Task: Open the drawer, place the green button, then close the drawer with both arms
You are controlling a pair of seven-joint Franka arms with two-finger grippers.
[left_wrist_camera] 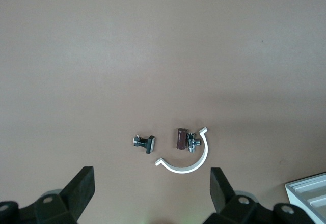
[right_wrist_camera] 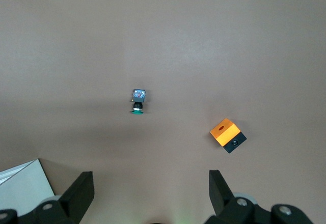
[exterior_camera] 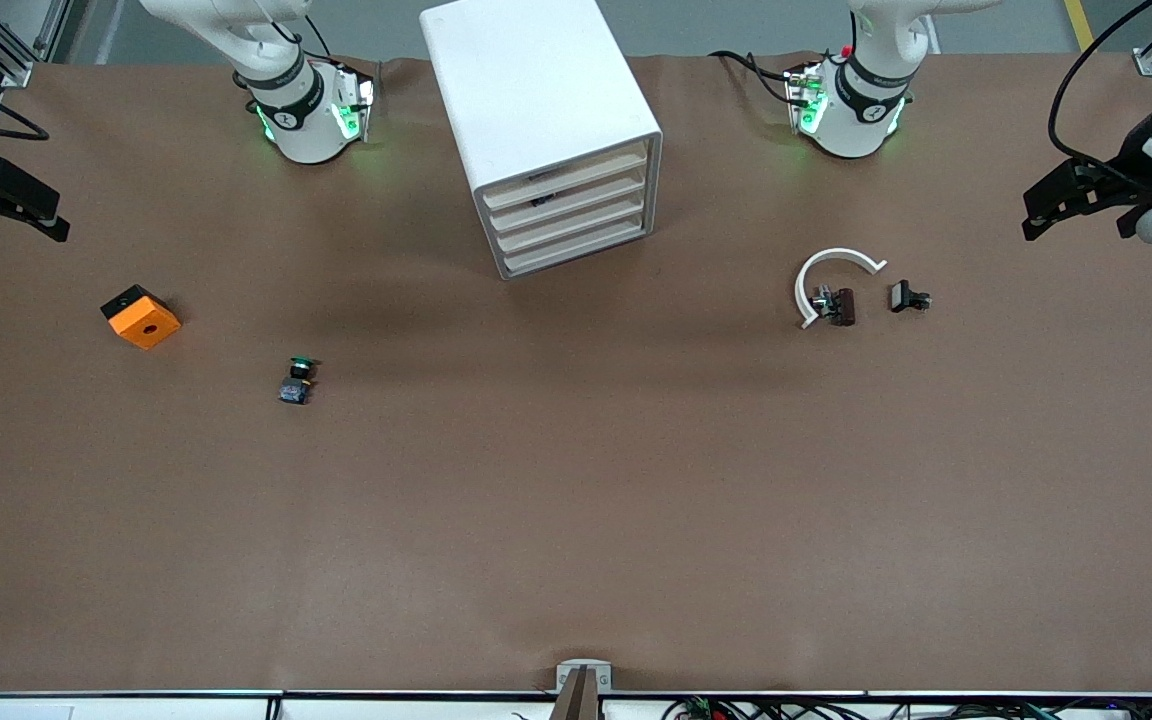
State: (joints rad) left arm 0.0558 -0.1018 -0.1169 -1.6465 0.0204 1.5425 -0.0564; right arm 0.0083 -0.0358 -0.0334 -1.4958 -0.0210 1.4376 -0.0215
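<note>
Could go wrong first at the drawer (exterior_camera: 568, 190): shuts flush among four alike in the white cabinet (exterior_camera: 536, 90), shows only a thin cream front, offers little to hook. Might slip off the lip, or drag the whole light cabinet across the table (exterior_camera: 576, 520) if nothing braces it. Calls for one arm to steady and the other to pull.

Could also go wrong at the button (exterior_camera: 298, 382): lies tipped on its side on bare table, toward the right arm's end, nearer to the front camera than the cabinet and well apart from it. May roll on the round cap or squirt out of a pinch that lands on the collar rather than the boxy body. Sits near the orange block (exterior_camera: 140, 317), though far enough that a mistaken grab seems unlikely.

Looks tiny: round green cap pointing toward the robots' bases, black collar, dark blue-grey body toward the camera.

Right gripper (right_wrist_camera: 150, 196) hangs with fingers spread wide, pinching nothing, over the table at the right arm's end, above button and block. Left gripper (left_wrist_camera: 150, 196) hangs likewise spread and unloaded over the left arm's end, above small black parts (exterior_camera: 841, 305) with a white curved strip (exterior_camera: 821, 275). Could snag those parts on a low sweep toward the cabinet.
</note>
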